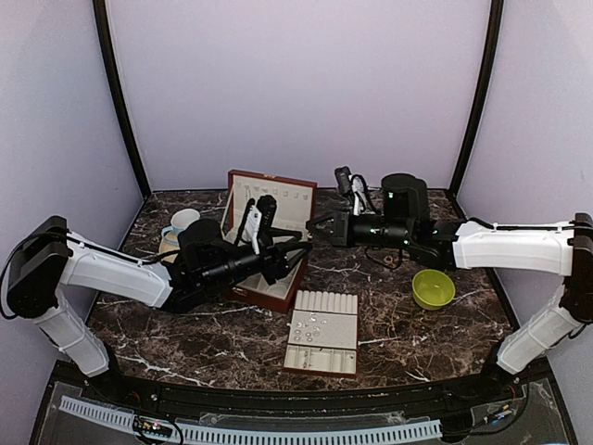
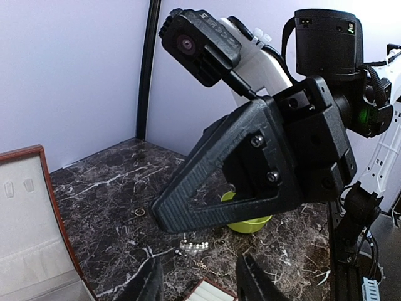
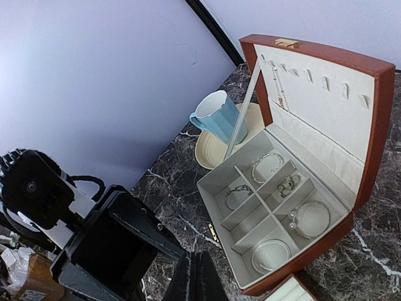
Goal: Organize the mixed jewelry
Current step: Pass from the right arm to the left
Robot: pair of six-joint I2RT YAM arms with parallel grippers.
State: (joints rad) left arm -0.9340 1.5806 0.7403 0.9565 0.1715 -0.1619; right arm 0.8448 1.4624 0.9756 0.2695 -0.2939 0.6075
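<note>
Jaws spread on the left gripper [image 2: 199,279], nothing between them, poised over the open box [image 3: 369,125]. Jaws pressed together on the right gripper [image 3: 197,276], empty, just off the box's right side, level with the raised lid.

Beneath the box, dark marbled worktop [image 1: 408,338]. Box reddish-brown, cream-lined, lid upright. Just in front of the box, flat cream ring tray [image 1: 321,357]. Well to the right of the box, green bowl [image 1: 433,288]. Near the box's left side, blue mug [image 3: 219,116] on cream saucer [image 3: 207,153].

Mixed jewelry [image 3: 268,168] mostly inside the box. Row against the lid: silvery hoop, tangled cluster [image 3: 289,185], beaded bracelet [image 3: 311,218]. Row away from the lid: chain bracelet [image 3: 238,195], second hoop [image 3: 269,254]. Thin chain [image 3: 279,88] against the lid lining. Small rings [image 1: 313,324] on the tray in front of the box. On bare worktop right of the box, tiny ring [image 2: 139,212] and scatter of pale beads [image 2: 191,246], too small to tell more.
</note>
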